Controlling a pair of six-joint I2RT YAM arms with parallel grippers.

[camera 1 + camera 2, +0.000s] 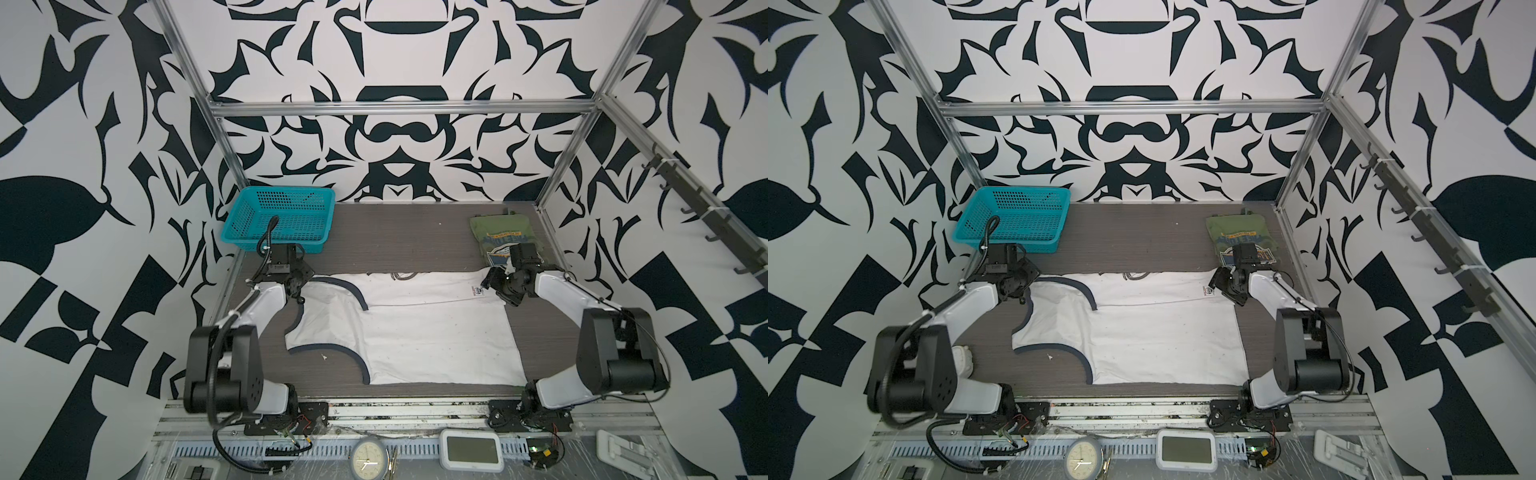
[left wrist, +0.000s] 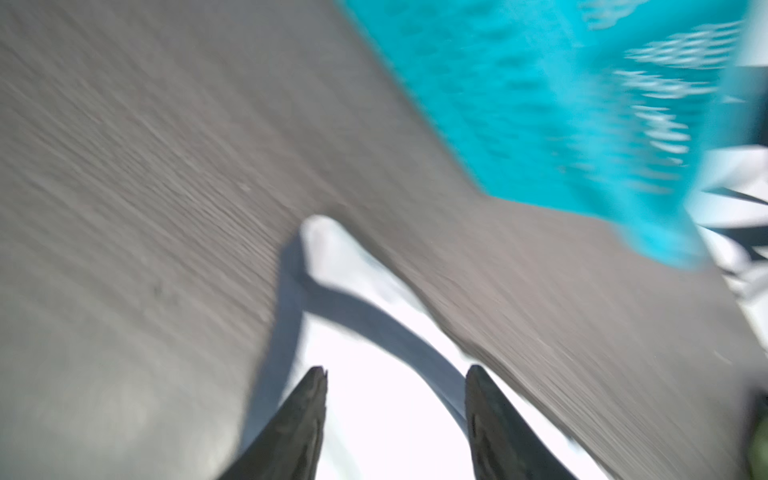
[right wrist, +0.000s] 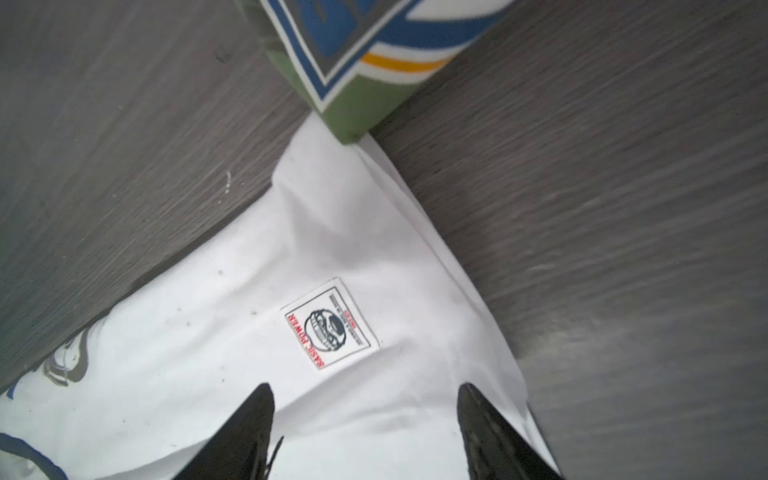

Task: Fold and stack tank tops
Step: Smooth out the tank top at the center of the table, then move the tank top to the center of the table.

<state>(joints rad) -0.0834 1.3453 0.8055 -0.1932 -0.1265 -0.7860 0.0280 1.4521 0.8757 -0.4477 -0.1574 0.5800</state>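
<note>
The white tank top (image 1: 415,332) with navy trim lies spread on the table, its far edge folded toward the front; it shows in both top views. My left gripper (image 2: 395,370) is open over its far left strap (image 2: 332,249), and the wrist view is blurred. My right gripper (image 3: 365,387) stands open over the far right corner of the white tank top (image 3: 291,249), near a small sewn label (image 3: 331,324). The olive green tank top (image 1: 494,237) lies folded at the back right, its corner (image 3: 361,108) touching the white one.
A teal mesh basket (image 1: 282,220) stands at the back left, just behind my left gripper (image 1: 297,291). Metal frame posts (image 1: 552,183) border the table's back corners. A clock (image 1: 370,459) and a small display (image 1: 471,455) lie beyond the front edge.
</note>
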